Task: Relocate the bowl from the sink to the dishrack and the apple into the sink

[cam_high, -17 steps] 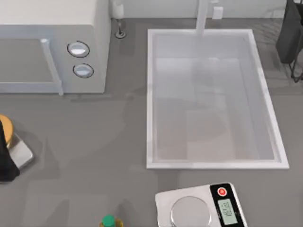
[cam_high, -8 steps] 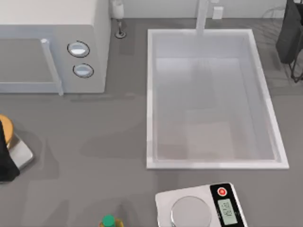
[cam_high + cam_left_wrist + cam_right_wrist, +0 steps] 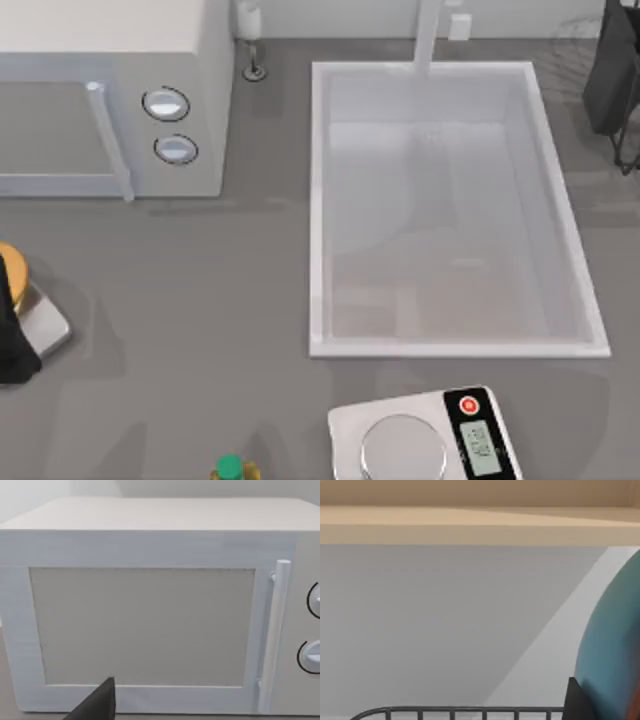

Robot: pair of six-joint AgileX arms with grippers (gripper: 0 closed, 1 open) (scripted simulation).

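Nearest you, a silver-plated scale (image 3: 425, 440) with an unreadable display sits before the white rectangular sink (image 3: 316, 210), its basin bare. Your left gripper (image 3: 95, 705) faces the boxy white microwave (image 3: 150, 610); your right gripper (image 3: 577, 700) holds the glossy blue bowl (image 3: 612, 645) above the wire dishrack (image 3: 455, 711). Neither gripper's finger spacing can be made out.

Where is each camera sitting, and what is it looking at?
Top view: sits above the table, looking down on the sink, microwave and scale; a dark part of the left arm and the dishrack show at the edges.
Left wrist view: faces the microwave door; a dark tip of the left pincer shows.
Right wrist view: looks over the dishrack wire toward a wall, with the bowl close beside a dark bit of the right pincer.
Shared: top and left wrist views both show the microwave.
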